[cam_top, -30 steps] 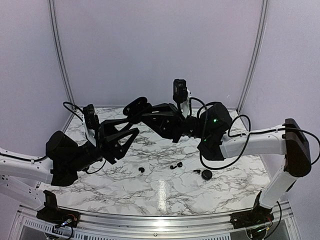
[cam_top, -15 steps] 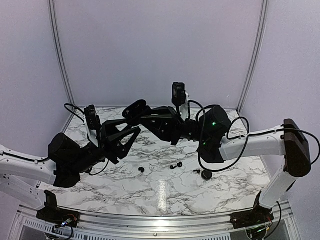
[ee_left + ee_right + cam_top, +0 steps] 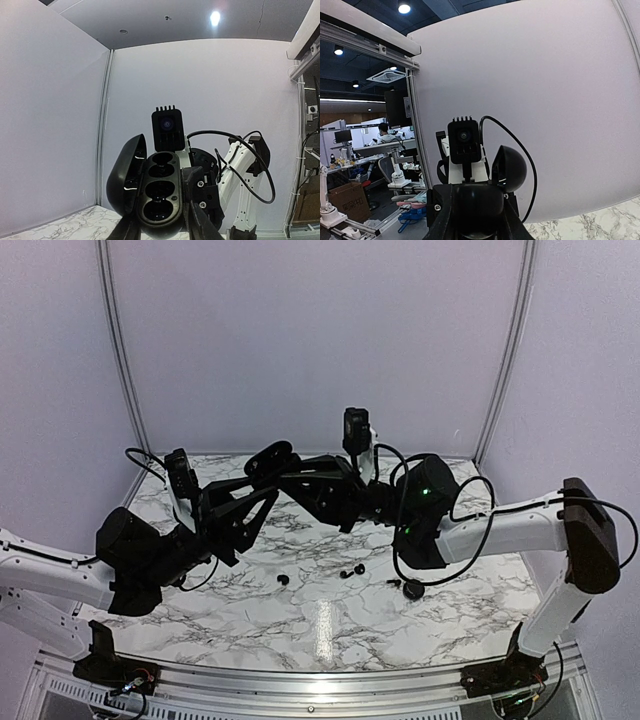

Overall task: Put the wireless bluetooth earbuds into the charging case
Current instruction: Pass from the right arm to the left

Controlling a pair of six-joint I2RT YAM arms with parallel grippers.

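Black charging case (image 3: 160,192), lid open, stands upright in left wrist view between left end effector (image 3: 162,222) fingers, grip unclear; right end effector (image 3: 472,202) clamps it.

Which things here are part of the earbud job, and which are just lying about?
Job:
- open glossy black oval charging case, held aloft in the right pincer
- tiny glossy black earbuds, lying loose

Not the job:
- white marble-patterned table
- larger round black piece, unidentifiable

Arm links: smooth white shells (image 3: 505,523)
Joints: rounded black housings (image 3: 128,540), one green light (image 3: 423,492)
Cables: thin black loops (image 3: 534,172)
Left gripper (image 3: 162,216): black angular fingers
Right gripper (image 3: 475,210): matte black, small screws (image 3: 436,207)
Wrist cameras: black finned blocks (image 3: 165,127)
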